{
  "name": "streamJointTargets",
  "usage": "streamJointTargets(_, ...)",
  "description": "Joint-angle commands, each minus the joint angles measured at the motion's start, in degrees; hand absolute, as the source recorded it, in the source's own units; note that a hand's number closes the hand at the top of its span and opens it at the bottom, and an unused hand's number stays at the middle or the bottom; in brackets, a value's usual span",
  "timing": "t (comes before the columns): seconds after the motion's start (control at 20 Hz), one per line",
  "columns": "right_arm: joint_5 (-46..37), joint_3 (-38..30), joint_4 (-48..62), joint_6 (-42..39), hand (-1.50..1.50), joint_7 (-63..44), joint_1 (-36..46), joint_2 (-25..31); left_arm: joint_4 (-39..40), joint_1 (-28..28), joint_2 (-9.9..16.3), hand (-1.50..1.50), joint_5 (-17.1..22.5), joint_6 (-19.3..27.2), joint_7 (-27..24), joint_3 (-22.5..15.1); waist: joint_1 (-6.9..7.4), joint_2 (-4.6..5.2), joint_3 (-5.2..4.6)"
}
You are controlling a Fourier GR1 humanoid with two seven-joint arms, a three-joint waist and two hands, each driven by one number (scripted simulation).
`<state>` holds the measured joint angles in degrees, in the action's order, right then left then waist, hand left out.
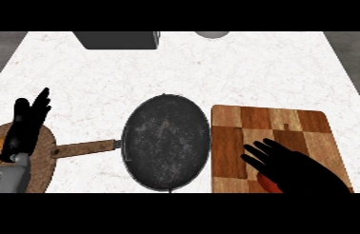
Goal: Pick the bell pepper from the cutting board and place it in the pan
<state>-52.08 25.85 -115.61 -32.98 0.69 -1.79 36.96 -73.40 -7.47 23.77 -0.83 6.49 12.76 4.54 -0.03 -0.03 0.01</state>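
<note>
I see the white marbled worktop (211, 66) filling the head view, stretching well beyond both hands to the far edge. Just left of my right hand (295, 164) sits the pan (166, 141), dark, round and with nothing in it, its wooden handle (84, 149) running left toward my left hand (26, 126). The pan's right rim lies just beside the board (281, 128), a checkered wooden slab under my right hand, though I cannot tell if rim and board touch.

My right hand lies low over the near part of the board, fingers spread and pointing up and left toward the pan. They look relaxed rather than curled, and I cannot see them closed round anything. The pepper (267, 183) shows only as a small red patch under that hand's near edge, on the board's near left part; the hand hides most of it, so I cannot tell whether the palm touches it.

My left hand rests at the left edge of the view, open, fingers straight and pointing away from me, holding nothing. Under it is a round wooden piece (44, 154), partly cut by the view's edge, and the pan handle's end reaches just to its right side.

Far ahead of both hands, at the worktop's back edge, I see a dark grey box (116, 40) and, to its right, a small pale round thing (211, 34).
</note>
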Motion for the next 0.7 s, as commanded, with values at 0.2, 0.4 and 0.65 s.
streamJointTargets(0.2,-5.3,-1.4,7.0,0.3,-1.50,4.2,2.3,-4.6,-2.1,1.0,-3.3,0.00,-3.2,0.6,1.3,0.2,0.07,0.03,-0.01)
streamJointTargets(0.4,-8.1,-0.6,6.3,-0.5,-1.50,3.1,0.6,-7.3,-1.3,1.0,-2.2,0.00,-1.7,-2.7,-0.1,3.3,-0.01,0.02,-0.01)
streamJointTargets(0.65,-11.4,-0.9,15.0,1.0,-1.50,4.6,4.6,-9.8,3.4,-1.2,-2.4,0.00,-3.3,-2.8,-2.8,4.1,0.06,0.07,-0.01)
